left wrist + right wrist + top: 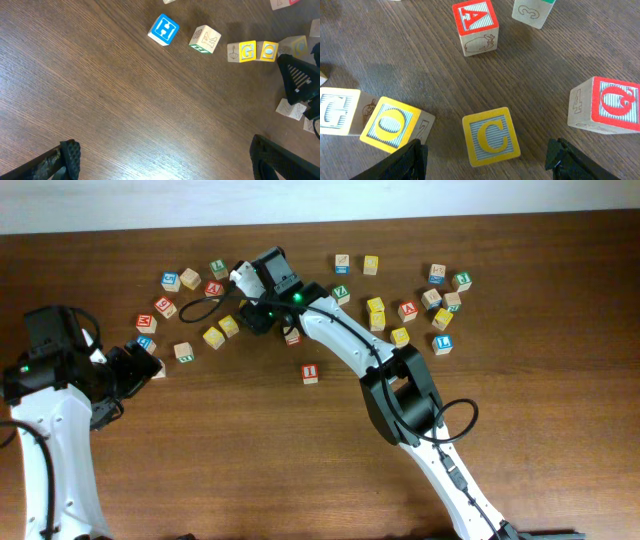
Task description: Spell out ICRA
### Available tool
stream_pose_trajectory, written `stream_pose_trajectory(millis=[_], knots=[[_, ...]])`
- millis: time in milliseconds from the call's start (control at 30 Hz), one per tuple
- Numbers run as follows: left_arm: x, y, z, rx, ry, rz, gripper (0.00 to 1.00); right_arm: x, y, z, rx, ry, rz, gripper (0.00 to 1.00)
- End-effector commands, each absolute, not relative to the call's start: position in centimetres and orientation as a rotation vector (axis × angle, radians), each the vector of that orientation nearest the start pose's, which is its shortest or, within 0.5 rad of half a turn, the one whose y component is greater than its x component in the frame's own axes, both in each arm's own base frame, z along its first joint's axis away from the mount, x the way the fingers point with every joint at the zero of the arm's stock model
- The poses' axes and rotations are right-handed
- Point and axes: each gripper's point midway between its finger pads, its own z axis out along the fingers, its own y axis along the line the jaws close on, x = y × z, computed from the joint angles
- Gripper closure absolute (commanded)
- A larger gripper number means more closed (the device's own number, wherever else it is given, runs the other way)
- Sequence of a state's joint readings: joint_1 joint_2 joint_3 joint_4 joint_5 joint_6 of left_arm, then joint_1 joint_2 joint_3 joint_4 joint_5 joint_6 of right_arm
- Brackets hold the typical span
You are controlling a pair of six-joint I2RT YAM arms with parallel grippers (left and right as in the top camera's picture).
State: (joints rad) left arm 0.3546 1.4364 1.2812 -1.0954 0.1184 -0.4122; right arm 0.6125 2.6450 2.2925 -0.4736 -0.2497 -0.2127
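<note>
Right wrist: C cube (491,139) centred inside spread right claw (487,157), gaps both sides

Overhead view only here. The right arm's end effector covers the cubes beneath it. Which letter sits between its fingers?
Observer: A yellow-bordered C cube, inside the open right end effector, untouched.
Operator: Room to close?
Observer: Yes; the O cube and the red-bordered cube flank it but stand apart.
Operator: And the other arm?
Observer: The left end effector is open and empty over bare table; an H cube lies ahead.
</note>
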Motion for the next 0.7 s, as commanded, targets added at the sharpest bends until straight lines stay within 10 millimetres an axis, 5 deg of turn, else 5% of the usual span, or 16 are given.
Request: stream_pose_trajectory(millis=[0,367,667], knots=[[30.3,9.2,16.8,-1.012,2.62,-0.162,0.01,51.8,42.5,2.5,-1.09,2.155,0.499,0.32],[30.3,9.2,16.8,-1.013,2.62,-0.162,0.01,51.6,42.5,-0.3,-1.097,2.188,0.5,0.36],[30.3,9.2,16.8,-1.012,2.62,-0.161,0.01,51.8,42.5,-0.5,-1.085,2.186,0.503,0.64]])
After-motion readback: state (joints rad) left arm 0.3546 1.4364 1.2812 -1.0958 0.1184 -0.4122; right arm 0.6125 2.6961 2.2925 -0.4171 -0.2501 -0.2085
